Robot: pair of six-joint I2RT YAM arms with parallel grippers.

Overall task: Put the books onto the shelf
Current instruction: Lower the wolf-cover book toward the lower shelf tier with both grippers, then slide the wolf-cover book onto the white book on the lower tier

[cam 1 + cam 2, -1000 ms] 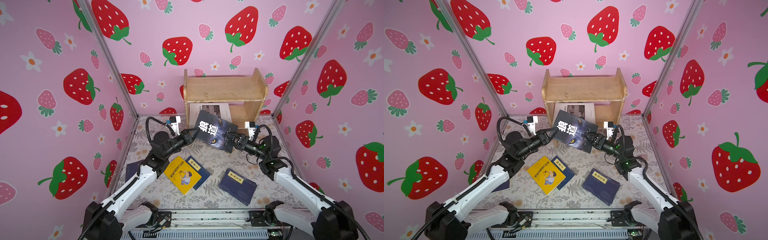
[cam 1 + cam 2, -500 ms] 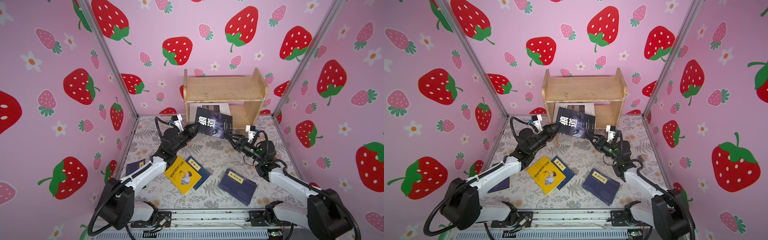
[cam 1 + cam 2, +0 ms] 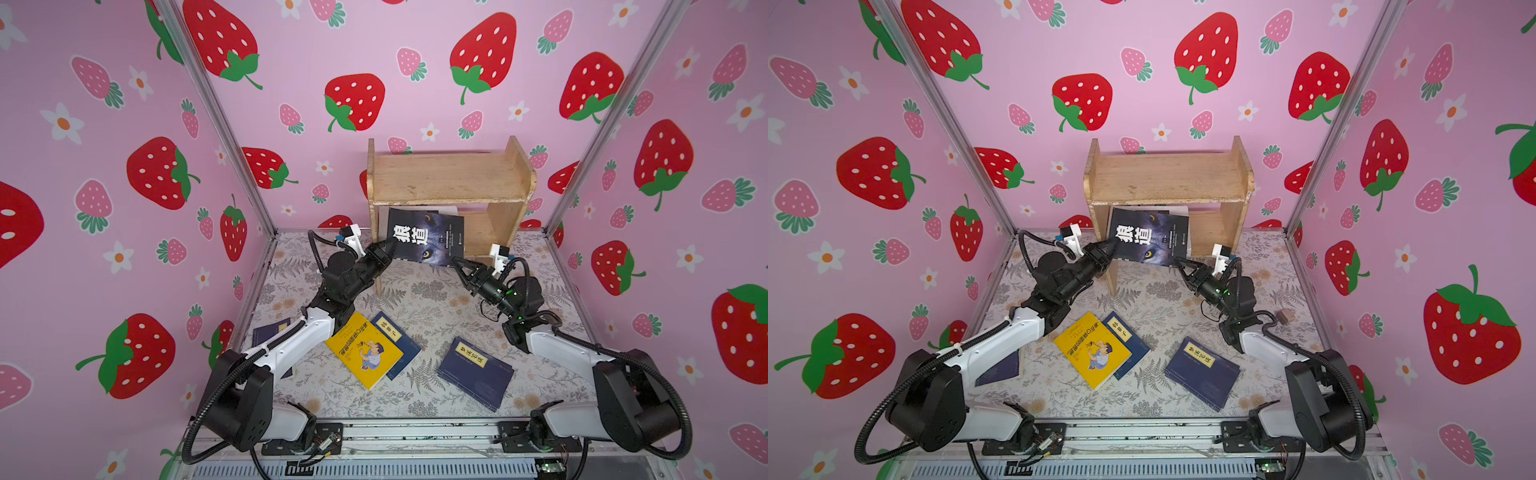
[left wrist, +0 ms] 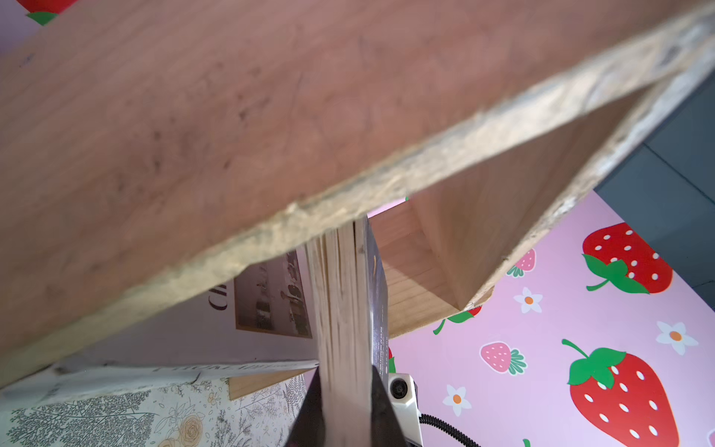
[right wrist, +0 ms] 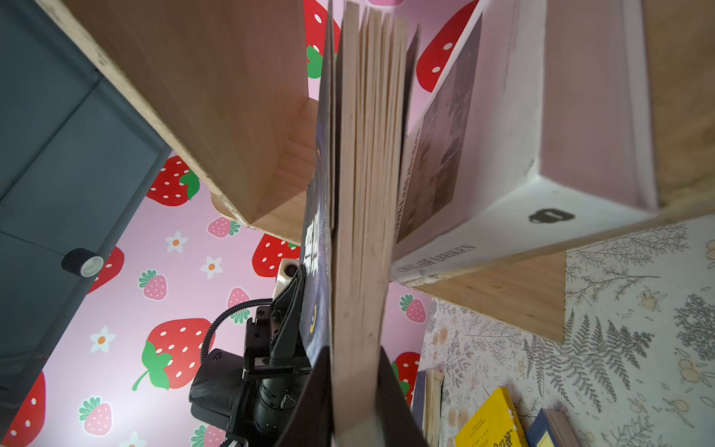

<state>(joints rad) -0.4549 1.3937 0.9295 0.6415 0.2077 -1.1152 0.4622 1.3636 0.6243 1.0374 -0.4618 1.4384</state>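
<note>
Fern mat (image 3: 432, 291) under books (image 3: 363, 351) — strawberry walls (image 3: 291, 62) (3).

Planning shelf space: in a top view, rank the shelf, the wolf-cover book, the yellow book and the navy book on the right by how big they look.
1. shelf
2. wolf-cover book, though it is held up facing the camera, which may flatter it
3. yellow book and navy book: too alike to rank

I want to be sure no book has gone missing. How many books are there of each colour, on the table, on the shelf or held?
Navy books: 3
Yellow book: 1
Wolf book, dark: 1
White book: 1
Total: 6
</note>
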